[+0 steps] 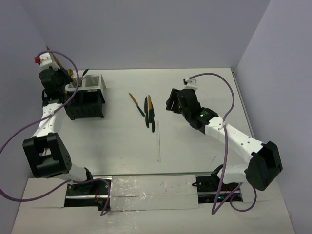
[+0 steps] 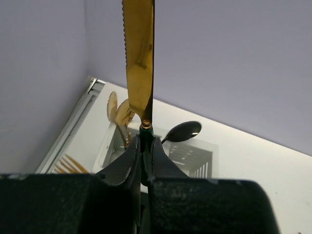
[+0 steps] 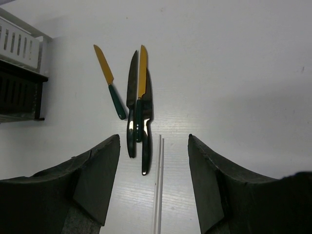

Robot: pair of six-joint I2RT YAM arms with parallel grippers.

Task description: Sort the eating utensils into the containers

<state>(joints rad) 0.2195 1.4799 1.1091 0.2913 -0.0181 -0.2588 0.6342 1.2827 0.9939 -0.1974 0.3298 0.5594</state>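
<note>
white stick [image 1: 159, 145] just beside knives [image 3: 138, 119], open table [image 3: 234, 73] beyond, caddy [image 1: 87, 105] perhaps crowded

The top camera hangs above and behind me, facing down and forward, far enough to hold the whole desk [image 1: 122, 141]. My left wrist camera looks along my left pincer [image 2: 145, 139] at the far left corner, so near that the held knife [image 2: 139, 58] splits its view above the caddy [image 2: 190, 158]. My right wrist camera looks down past my right pincer [image 3: 153, 139] at mid-desk; it shares the loose knives [image 3: 141, 73], white stick [image 3: 158, 185] and caddy with the top view.
</note>
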